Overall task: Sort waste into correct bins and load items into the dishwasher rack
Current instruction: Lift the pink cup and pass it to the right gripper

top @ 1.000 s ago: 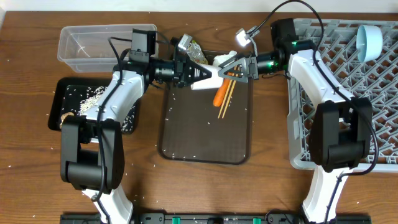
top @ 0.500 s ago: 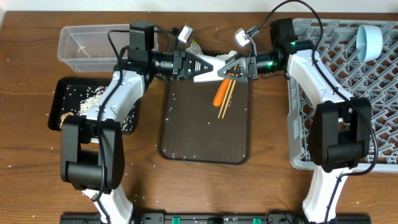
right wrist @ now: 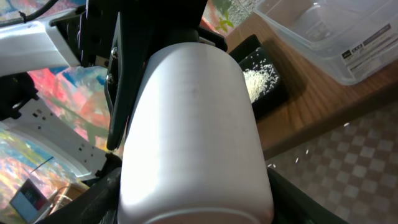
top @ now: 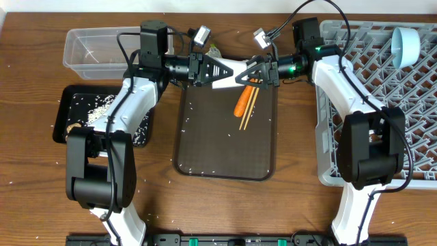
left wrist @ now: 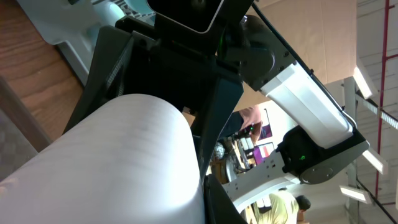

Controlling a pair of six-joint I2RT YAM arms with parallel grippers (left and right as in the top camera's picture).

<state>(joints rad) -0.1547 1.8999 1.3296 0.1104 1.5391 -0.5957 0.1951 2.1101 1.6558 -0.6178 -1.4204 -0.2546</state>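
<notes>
A white cup hangs on its side above the back edge of the brown serving tray. My left gripper is shut on one end of it. My right gripper comes from the other side, and its black fingers lie against both sides of the cup. In the left wrist view the cup fills the lower left. An orange carrot and wooden chopsticks lie on the serving tray below.
The grey dishwasher rack stands at the right with a light blue dish in its far corner. The clear tub is at the back left. The black tray holds rice. A foil wrapper shows behind the left gripper.
The left gripper and the cup have shifted slightly toward the back of the table. The right gripper's jaws have narrowed around the cup.
</notes>
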